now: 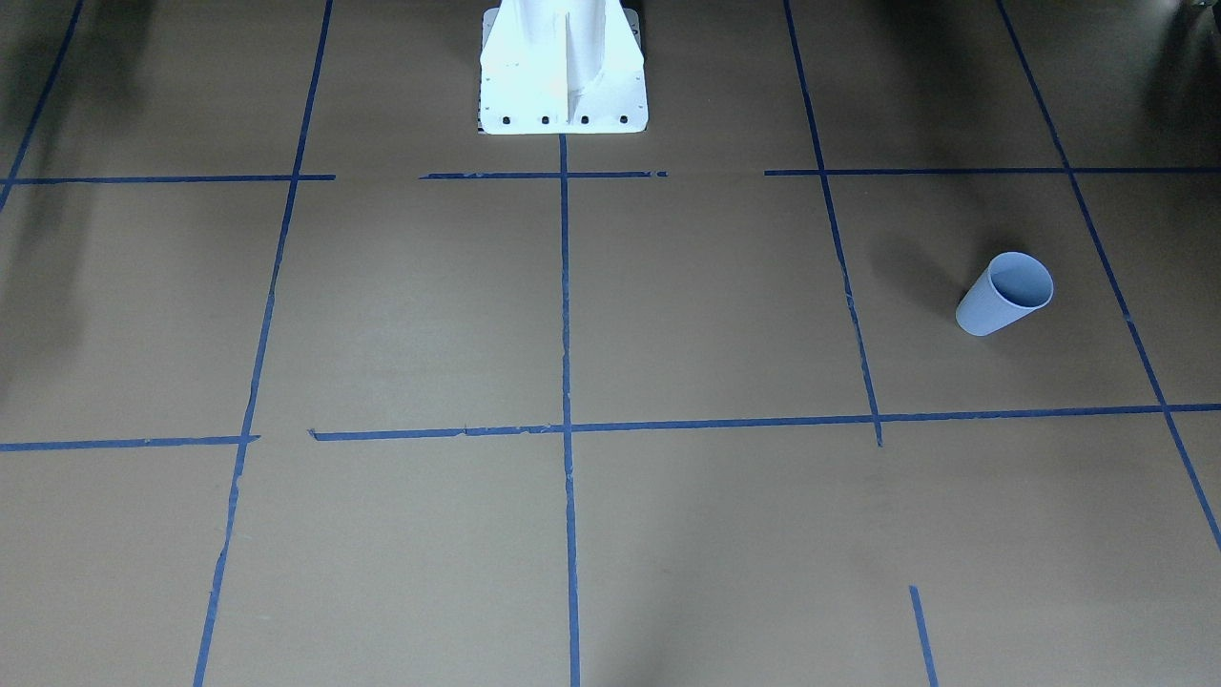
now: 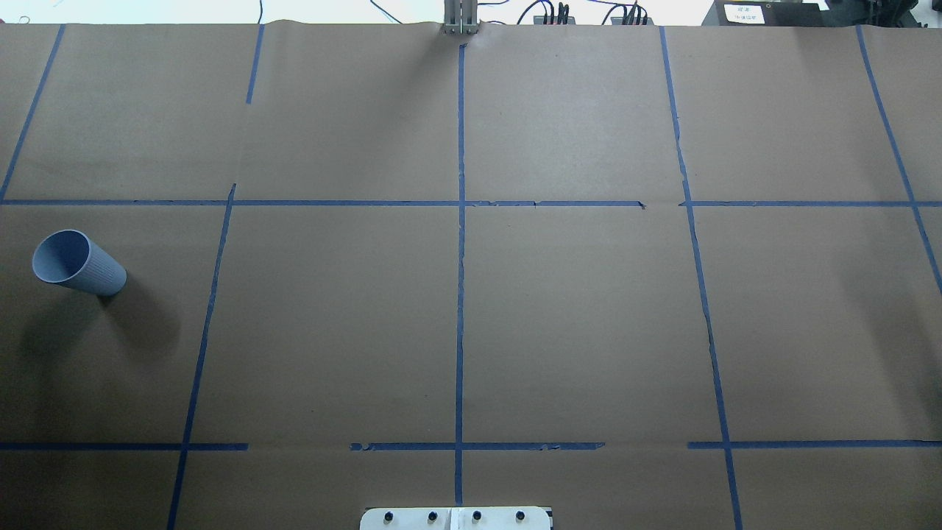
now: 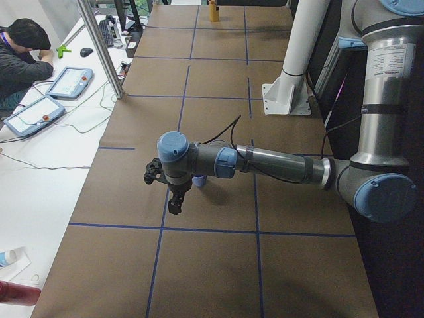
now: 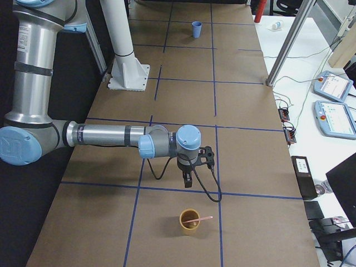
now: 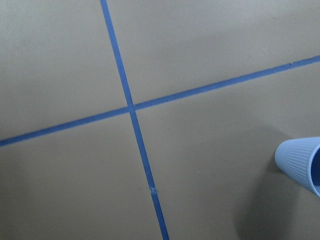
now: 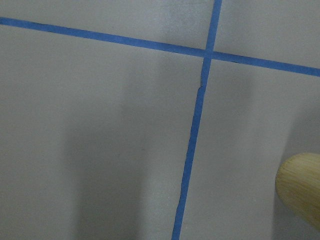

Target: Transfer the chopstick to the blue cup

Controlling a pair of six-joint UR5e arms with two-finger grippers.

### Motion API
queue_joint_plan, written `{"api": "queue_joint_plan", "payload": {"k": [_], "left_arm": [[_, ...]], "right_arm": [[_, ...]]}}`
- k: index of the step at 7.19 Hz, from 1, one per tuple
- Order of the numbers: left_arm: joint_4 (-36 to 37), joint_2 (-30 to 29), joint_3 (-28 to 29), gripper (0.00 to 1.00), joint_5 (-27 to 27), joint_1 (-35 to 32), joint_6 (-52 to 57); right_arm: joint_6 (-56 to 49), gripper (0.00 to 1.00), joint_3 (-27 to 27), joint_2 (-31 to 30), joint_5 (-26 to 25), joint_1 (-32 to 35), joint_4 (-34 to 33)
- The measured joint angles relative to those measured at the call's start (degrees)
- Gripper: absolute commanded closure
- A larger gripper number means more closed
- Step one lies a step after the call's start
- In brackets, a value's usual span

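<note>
The blue cup (image 1: pixel 1006 294) stands upright on the brown table, at the left in the overhead view (image 2: pixel 77 263), and shows empty. It also shows at the right edge of the left wrist view (image 5: pixel 300 167) and far away in the exterior right view (image 4: pixel 196 29). My left gripper (image 3: pixel 173 202) hangs above the table just beside the cup (image 3: pixel 199 180); it is open. The pale pink chopstick (image 4: pixel 198 219) leans in a tan cup (image 4: pixel 189 221). My right gripper (image 4: pixel 188 179) hangs a little short of that tan cup (image 6: pixel 300 192); it is open.
The white robot pedestal (image 1: pixel 563 76) stands at the table's robot side (image 2: pixel 456 517). Blue tape lines grid the brown paper. A seated person (image 3: pixel 20 53) and teach pendants (image 3: pixel 69 81) (image 4: pixel 334 89) are on the white benches beside the table.
</note>
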Motion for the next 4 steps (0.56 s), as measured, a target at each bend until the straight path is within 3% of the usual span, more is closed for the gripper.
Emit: {"api": "queue_joint_plan", "payload": {"k": [2, 4], "left_arm": [[-7.4, 0.0, 0.6, 0.0, -0.8, 2.4, -2.2], [-12.9, 0.1, 0.1, 0.0, -1.2, 10.5, -16.5]], "right_arm": [[0.1, 0.0, 0.0, 0.0, 0.8, -0.3, 0.0], [0.1, 0.0, 0.0, 0.0, 1.4, -0.5, 0.0]]}}
